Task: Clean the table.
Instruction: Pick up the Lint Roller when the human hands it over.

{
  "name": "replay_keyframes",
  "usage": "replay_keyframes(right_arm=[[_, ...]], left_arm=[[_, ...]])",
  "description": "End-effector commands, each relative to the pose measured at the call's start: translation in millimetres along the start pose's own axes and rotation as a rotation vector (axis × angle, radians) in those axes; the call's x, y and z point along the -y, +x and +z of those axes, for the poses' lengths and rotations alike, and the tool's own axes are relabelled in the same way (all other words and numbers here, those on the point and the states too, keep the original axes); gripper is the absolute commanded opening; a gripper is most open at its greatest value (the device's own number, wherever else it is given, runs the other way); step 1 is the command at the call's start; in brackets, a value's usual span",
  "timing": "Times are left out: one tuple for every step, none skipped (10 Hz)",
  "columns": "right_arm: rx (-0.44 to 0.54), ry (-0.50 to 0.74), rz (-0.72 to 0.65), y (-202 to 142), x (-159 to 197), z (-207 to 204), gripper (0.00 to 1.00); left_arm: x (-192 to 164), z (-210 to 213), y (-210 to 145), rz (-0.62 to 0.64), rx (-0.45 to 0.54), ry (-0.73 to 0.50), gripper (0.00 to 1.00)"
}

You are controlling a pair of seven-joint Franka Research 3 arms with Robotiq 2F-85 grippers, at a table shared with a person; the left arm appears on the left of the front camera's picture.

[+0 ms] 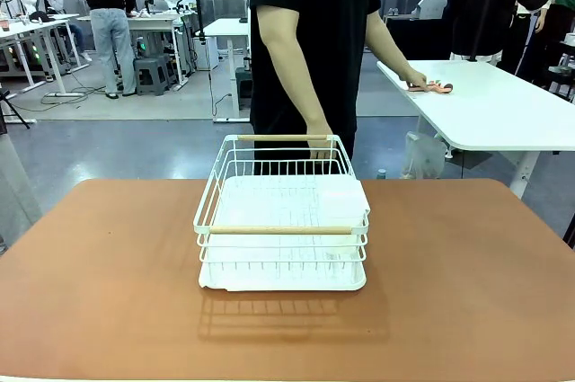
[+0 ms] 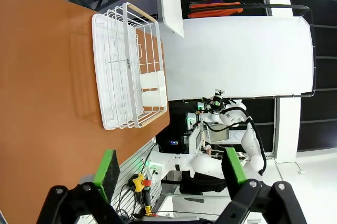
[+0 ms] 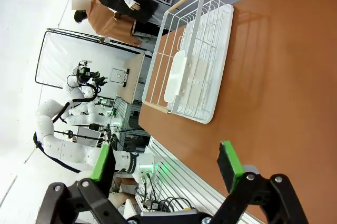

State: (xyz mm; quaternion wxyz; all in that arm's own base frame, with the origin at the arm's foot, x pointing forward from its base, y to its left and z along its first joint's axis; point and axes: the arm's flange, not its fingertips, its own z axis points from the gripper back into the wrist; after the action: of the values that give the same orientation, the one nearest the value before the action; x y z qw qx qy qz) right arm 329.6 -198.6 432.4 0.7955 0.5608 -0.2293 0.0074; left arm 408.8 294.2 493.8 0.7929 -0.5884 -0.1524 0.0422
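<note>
The reddish-brown table (image 1: 108,274) carries a white wire rack (image 1: 280,230) with two wooden handles at its middle, a white plastic holder in it. A person in a black shirt stands at the far side, one hand (image 1: 319,133) at the rack's far handle. In the left wrist view my left gripper (image 2: 171,166) is open and holds nothing, off the table's (image 2: 42,103) edge and well back from the rack (image 2: 126,71). My right gripper (image 3: 166,162) is likewise open with nothing in it, above the table's (image 3: 284,76) near edge, away from the rack (image 3: 192,60).
The person's other hand (image 1: 415,79) rests by a pinkish cloth (image 1: 437,87) on a white table (image 1: 503,112) at the back right. Bare tabletop lies on both sides of the rack and in front of it. Other people and workbenches stand far behind.
</note>
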Motion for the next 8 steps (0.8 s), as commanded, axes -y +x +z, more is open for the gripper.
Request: replay_keyframes(right_arm=[[0.006, 0.014, 0.016, 1.5, -1.8, 0.4, 1.00], [0.006, 0.014, 0.016, 1.5, -1.8, 0.4, 1.00], [0.006, 0.014, 0.016, 1.5, -1.8, 0.4, 1.00], [0.006, 0.014, 0.016, 1.5, -1.8, 0.4, 1.00], [0.006, 0.014, 0.016, 1.5, -1.8, 0.4, 1.00], [0.006, 0.014, 0.016, 1.5, -1.8, 0.4, 1.00], [0.006, 0.014, 0.016, 1.5, -1.8, 0.4, 1.00], [0.006, 0.014, 0.016, 1.5, -1.8, 0.4, 1.00]], left_arm=[[2.3, 2.3, -1.5, -0.008, 0.007, -0.029, 1.00], [2.3, 2.3, -1.5, -0.008, 0.007, -0.029, 1.00], [2.3, 2.3, -1.5, -0.008, 0.007, -0.029, 1.00], [2.3, 2.3, -1.5, -0.008, 0.007, -0.029, 1.00], [2.3, 2.3, -1.5, -0.008, 0.007, -0.029, 1.00], [2.3, 2.3, -1.5, -0.008, 0.007, -0.029, 1.00], [2.3, 2.3, -1.5, -0.008, 0.007, -0.029, 1.00], [2.3, 2.3, -1.5, -0.008, 0.007, -0.029, 1.00]])
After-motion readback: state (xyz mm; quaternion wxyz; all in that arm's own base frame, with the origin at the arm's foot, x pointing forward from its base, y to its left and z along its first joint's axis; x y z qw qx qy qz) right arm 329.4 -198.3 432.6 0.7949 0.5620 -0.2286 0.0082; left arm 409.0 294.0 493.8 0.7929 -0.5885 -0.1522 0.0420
